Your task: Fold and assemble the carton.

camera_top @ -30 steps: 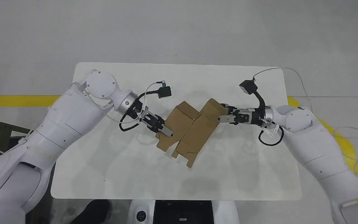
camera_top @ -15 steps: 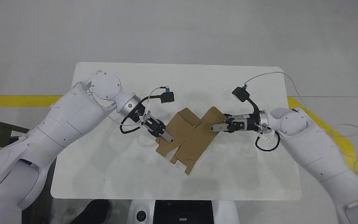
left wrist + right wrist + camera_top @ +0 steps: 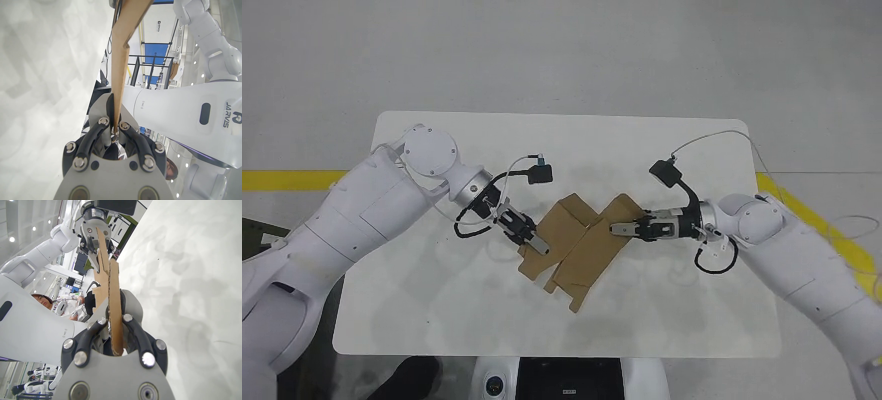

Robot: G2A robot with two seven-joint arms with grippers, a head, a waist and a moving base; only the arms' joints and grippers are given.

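Observation:
A flattened brown carton (image 3: 577,245) is held above the middle of the white table (image 3: 442,310), with its flaps spread. My left gripper (image 3: 539,243) is shut on the carton's left edge; the left wrist view has the cardboard (image 3: 118,75) running edge-on between the fingers (image 3: 110,105). From the opposite side my right gripper (image 3: 619,229) is shut on the carton's right panel. In the right wrist view the cardboard (image 3: 114,306) passes between its fingers (image 3: 132,306), and the other arm's gripper (image 3: 95,247) holds the far end.
The table's front edge (image 3: 542,352) lies near the robot. A yellow floor line (image 3: 287,180) runs past both table sides. Cables (image 3: 712,140) loop from the right wrist over the table's back right corner.
The right gripper has pushed leftward with the carton, and the carton's lower flaps have swung down and left. The left gripper has shifted slightly down and stays clamped.

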